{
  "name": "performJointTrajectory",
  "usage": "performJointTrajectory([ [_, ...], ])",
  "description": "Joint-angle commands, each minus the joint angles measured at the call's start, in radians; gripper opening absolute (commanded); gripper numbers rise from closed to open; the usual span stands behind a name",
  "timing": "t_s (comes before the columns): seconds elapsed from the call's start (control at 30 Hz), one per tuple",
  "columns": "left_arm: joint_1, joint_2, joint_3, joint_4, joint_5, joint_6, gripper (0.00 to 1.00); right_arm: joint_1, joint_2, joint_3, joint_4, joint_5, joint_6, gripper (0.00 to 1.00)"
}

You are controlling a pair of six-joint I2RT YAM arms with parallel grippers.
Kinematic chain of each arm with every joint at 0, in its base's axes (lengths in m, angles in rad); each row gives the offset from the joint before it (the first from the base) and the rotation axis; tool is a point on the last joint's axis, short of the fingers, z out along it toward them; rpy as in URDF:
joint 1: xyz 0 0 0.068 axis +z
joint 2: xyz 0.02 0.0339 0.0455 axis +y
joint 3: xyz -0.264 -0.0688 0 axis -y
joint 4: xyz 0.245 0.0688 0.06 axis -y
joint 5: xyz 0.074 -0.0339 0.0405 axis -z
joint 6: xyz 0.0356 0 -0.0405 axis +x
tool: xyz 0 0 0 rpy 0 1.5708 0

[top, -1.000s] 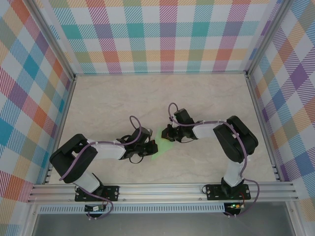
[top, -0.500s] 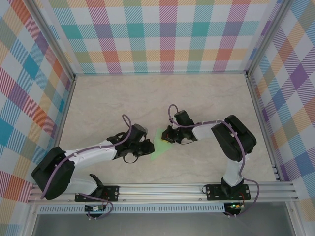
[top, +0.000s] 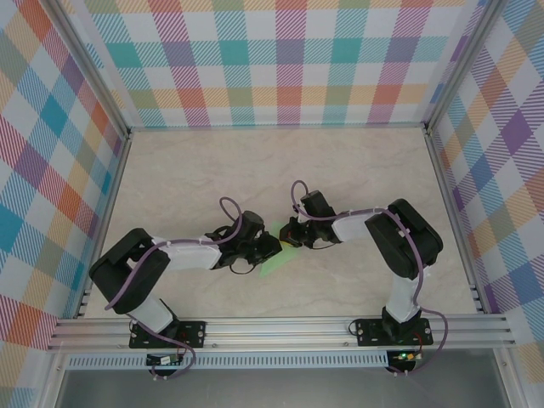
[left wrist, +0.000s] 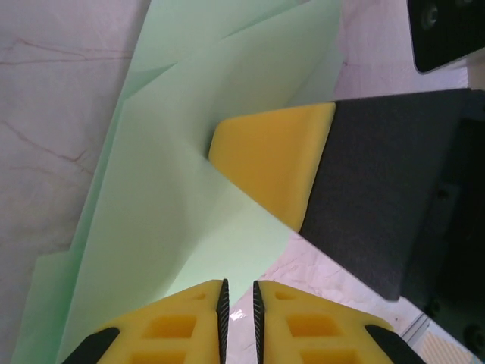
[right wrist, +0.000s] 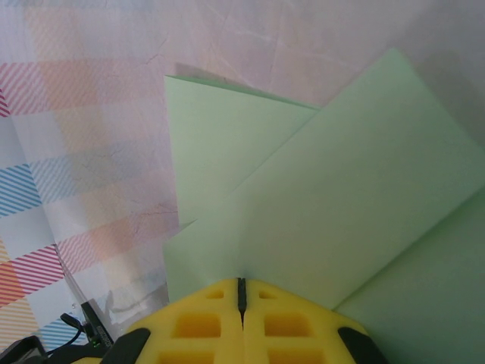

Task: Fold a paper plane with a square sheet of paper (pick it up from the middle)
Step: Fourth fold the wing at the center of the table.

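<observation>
Since half a second ago, the left arm has folded its elbow back up from the near-left corner of the table [top: 187, 170] and pushed its wrist further toward the middle. The left gripper [top: 270, 246] now sits just beside the right gripper [top: 289, 234], where before a clear gap lay between them. It also covers more of the paper [top: 275, 265]. The pale-green triangle we saw earlier has shrunk to a sliver on the near side of the two grippers. The right arm has hardly shifted. The paper lies about midway between the left and right edges of the table, somewhat nearer the near edge than the far one, and it is already partly folded. In the left wrist view its overlapping layers and creases [left wrist: 174, 227] spread out ahead of the left gripper [left wrist: 239, 292]. That gripper's fingers stand a narrow crack apart with bare table showing in the slit, so we see nothing held. One yellow finger [left wrist: 273, 163] of the right gripper lies flat on the paper. In the right wrist view the right gripper [right wrist: 241, 288] is fully closed, its tips meeting at a crease of the paper [right wrist: 341, 227]. We cannot tell whether a layer is pinched between them.
</observation>
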Motion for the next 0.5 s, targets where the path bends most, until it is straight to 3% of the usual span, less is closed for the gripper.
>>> performJointTrajectory([
  [0.0,0.005,0.026,-0.038,0.093,0.011,-0.048,0.19,0.003,0.043,-0.046,-0.092,0.092,-0.004,0.04],
  [0.2,0.000,0.005,-0.116,0.012,0.004,-0.043,0.20,0.003,0.042,-0.056,-0.100,0.105,-0.003,0.03],
  [0.47,-0.007,-0.134,-0.228,-0.129,-0.015,-0.011,0.20,0.004,0.041,-0.047,-0.119,0.113,-0.005,0.04],
])
